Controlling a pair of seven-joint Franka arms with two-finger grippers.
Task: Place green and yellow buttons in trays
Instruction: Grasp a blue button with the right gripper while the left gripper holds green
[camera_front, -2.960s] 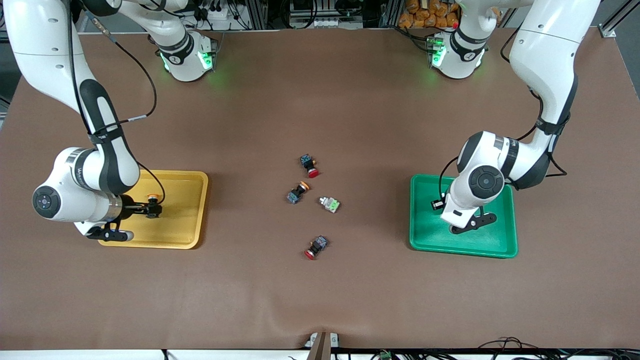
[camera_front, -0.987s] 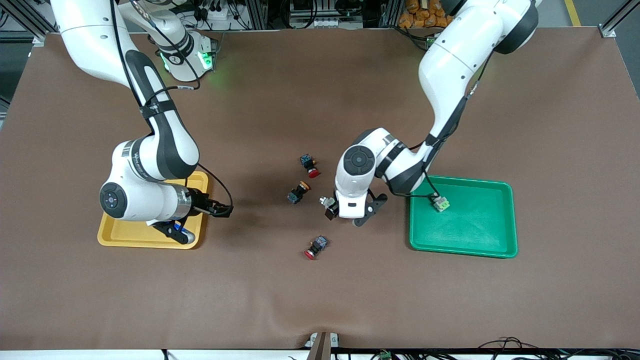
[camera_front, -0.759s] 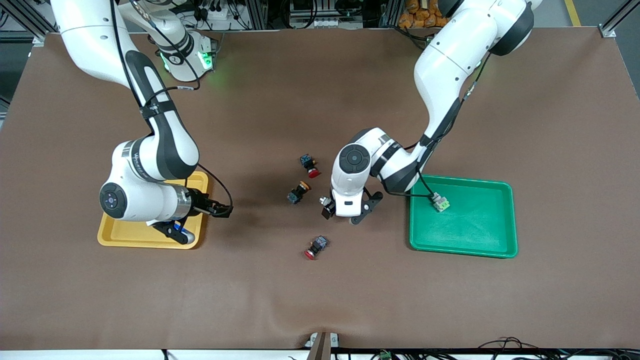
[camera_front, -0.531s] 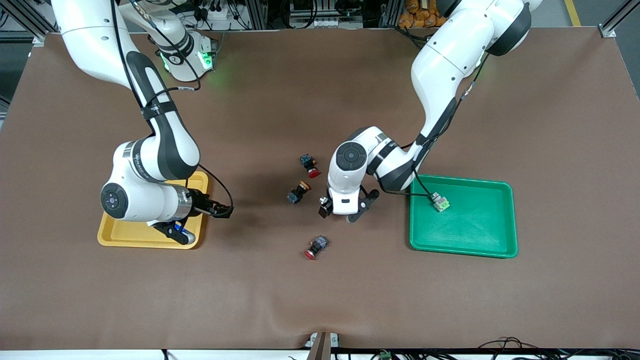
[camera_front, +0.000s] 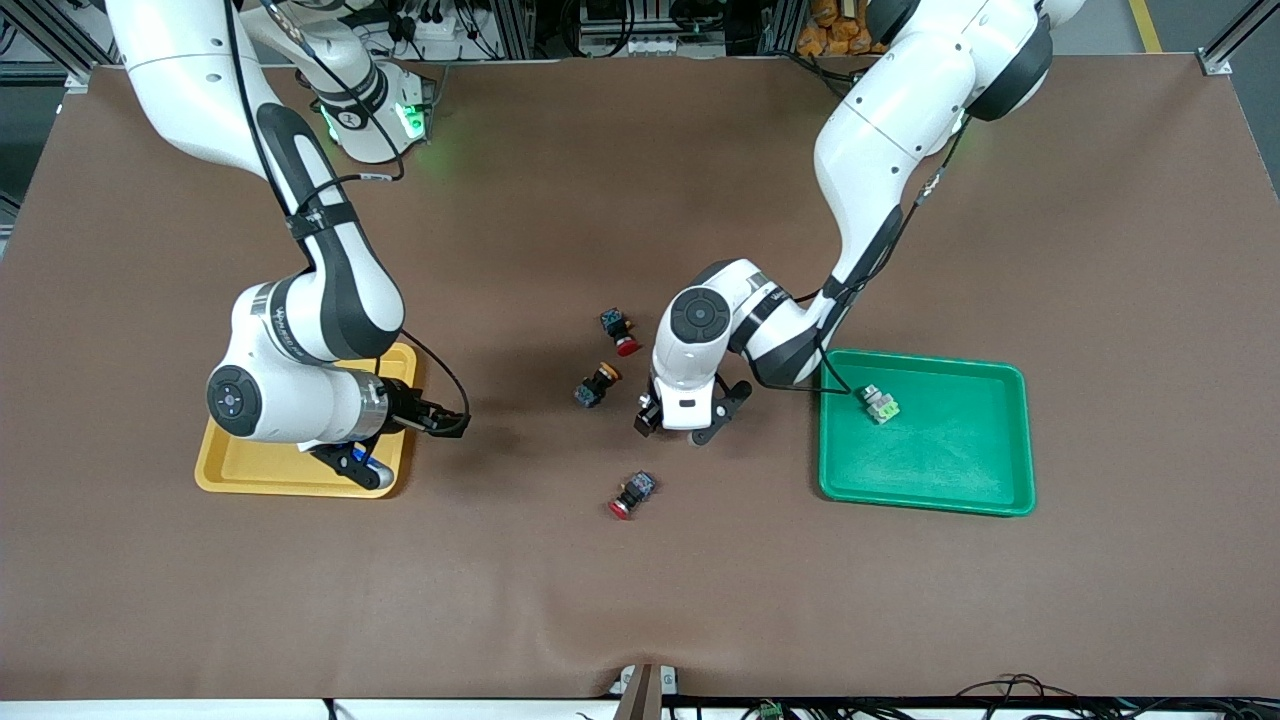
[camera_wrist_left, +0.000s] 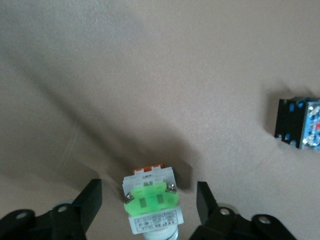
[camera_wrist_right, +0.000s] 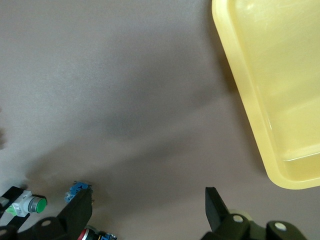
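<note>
My left gripper (camera_front: 664, 414) is open and low over a pale green button, which its hand hides in the front view. In the left wrist view the green button (camera_wrist_left: 150, 208) lies on the table between the open fingers (camera_wrist_left: 90, 199) of that gripper (camera_wrist_left: 149, 205), not touching them. Another green button (camera_front: 880, 405) lies in the green tray (camera_front: 930, 480). A yellow button (camera_front: 598, 383) lies on the table mid-table. My right gripper (camera_front: 452, 424) is open and empty over the table beside the yellow tray (camera_front: 232, 470); the wrist view shows this gripper (camera_wrist_right: 146, 212) and the tray's rim (camera_wrist_right: 250, 120).
Two red-capped switches lie on the table, one (camera_front: 621, 331) farther from the front camera than the yellow button, one (camera_front: 632, 494) nearer. A black and blue switch body (camera_wrist_left: 300, 123) shows at the edge of the left wrist view. My right arm covers much of the yellow tray.
My left arm has left the green tray and come over the loose green button, now covering it. My right gripper has let go of a yellow button and moved off the yellow tray.
</note>
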